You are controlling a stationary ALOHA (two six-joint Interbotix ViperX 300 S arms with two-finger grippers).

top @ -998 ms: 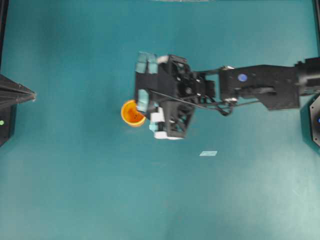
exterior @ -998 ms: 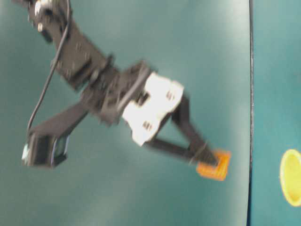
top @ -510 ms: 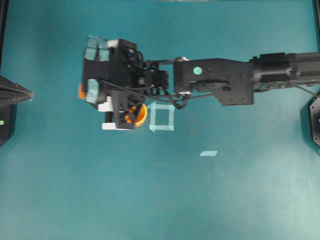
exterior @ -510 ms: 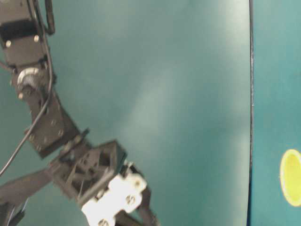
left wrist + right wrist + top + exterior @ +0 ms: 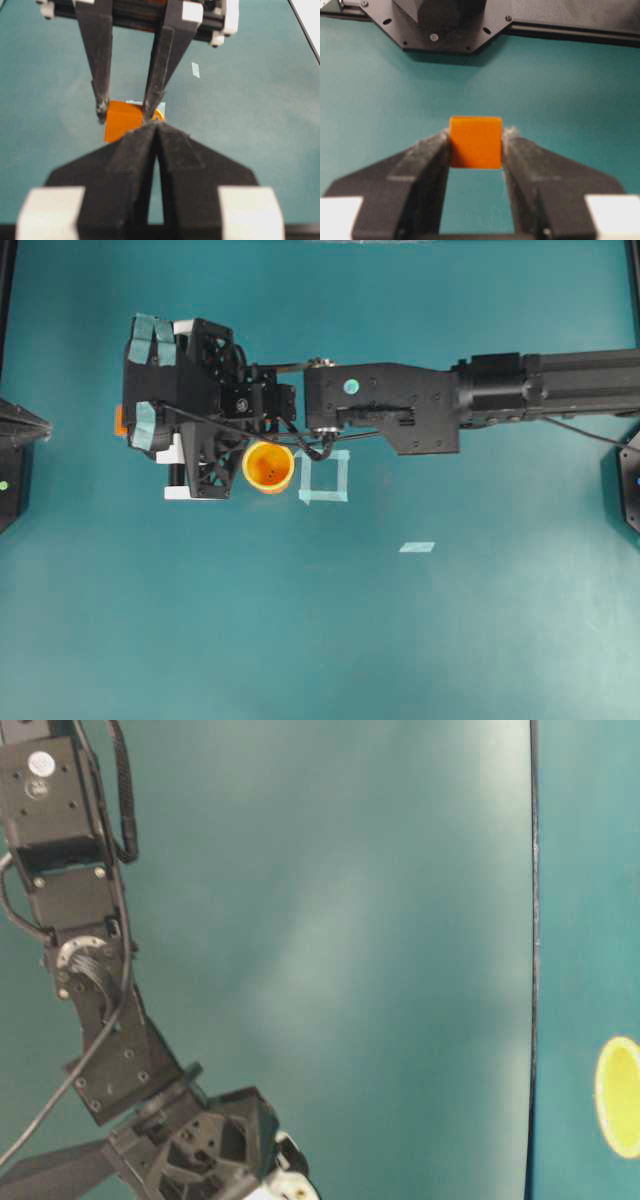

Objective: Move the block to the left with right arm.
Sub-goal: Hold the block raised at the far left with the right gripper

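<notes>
Between the right gripper's (image 5: 476, 150) padded fingers (image 5: 427, 165) sits the block (image 5: 476, 142), pinched at left of the overhead frame; cup (image 5: 268, 466) just right of it, tape square (image 5: 325, 476) beyond; left gripper (image 5: 157, 131) closed, empty, above teal desk (image 5: 300, 640)

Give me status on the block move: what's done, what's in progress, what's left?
Done: the right tool is shut on the block, both fingers against its sides. In hand: the right arm stretches across the table, the block peeking out left of the orange cup and the tape square. Left: setting it down and releasing. The left tool waits shut at the left edge.
</notes>
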